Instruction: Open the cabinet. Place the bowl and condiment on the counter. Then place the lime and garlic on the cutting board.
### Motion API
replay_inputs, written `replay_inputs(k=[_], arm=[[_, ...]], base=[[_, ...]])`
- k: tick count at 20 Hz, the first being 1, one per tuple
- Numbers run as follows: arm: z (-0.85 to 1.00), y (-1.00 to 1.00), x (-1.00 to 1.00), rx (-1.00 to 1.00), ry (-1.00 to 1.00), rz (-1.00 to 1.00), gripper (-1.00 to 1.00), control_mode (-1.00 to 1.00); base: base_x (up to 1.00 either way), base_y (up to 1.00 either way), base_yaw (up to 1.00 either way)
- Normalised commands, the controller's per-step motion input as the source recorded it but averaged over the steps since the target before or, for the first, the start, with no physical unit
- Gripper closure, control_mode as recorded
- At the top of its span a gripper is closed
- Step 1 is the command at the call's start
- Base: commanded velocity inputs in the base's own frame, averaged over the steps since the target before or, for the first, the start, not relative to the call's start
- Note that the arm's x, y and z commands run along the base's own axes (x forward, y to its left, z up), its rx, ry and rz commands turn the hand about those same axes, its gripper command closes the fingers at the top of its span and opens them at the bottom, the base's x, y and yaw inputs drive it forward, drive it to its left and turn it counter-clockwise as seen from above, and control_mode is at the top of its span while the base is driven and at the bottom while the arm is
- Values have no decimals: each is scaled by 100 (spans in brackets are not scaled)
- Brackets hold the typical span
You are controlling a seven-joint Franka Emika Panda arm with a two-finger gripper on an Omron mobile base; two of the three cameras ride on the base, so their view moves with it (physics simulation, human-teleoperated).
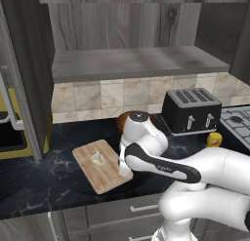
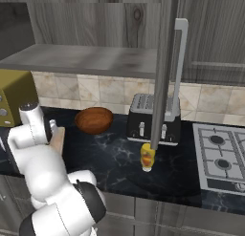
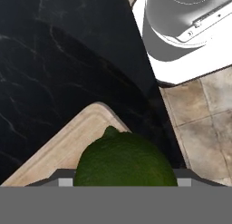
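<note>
A green lime (image 3: pixel 124 162) sits between the finger tips of my gripper (image 3: pixel 124 181), which is shut on it just above a corner of the tan cutting board (image 3: pixel 59 150). The off-white garlic (image 1: pixel 98 158) lies on the cutting board (image 1: pixel 105 179); my hand hangs low over the board's right edge, largely hidden by the forearm. The brown wooden bowl (image 2: pixel 94 119) rests on the black counter (image 2: pixel 110 158) near the wall. The yellow condiment (image 2: pixel 147 157) stands in front of the toaster. The cabinet (image 1: pixel 136 62) is open, its shelf bare.
A black toaster (image 1: pixel 191 110) stands right of the bowl, a stove (image 2: pixel 222 156) beyond it. The open cabinet door (image 2: pixel 165 68) with its long handle (image 2: pixel 179 63) juts out above the condiment. The counter's front edge runs close to the board (image 3: pixel 149 96).
</note>
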Motion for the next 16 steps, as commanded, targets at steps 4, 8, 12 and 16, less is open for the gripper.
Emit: replay_inputs(k=[4, 8, 12, 16], arm=[[-7, 0, 26, 1, 1, 27, 100, -100], [-18, 0, 20, 0, 4, 26, 100, -100], [-23, 0, 19, 0, 4, 26, 100, -100], [-24, 0, 25, 0, 2, 24, 100, -100]], base=[[0, 0, 0], [0, 0, 0], [0, 0, 0], [0, 0, 0]])
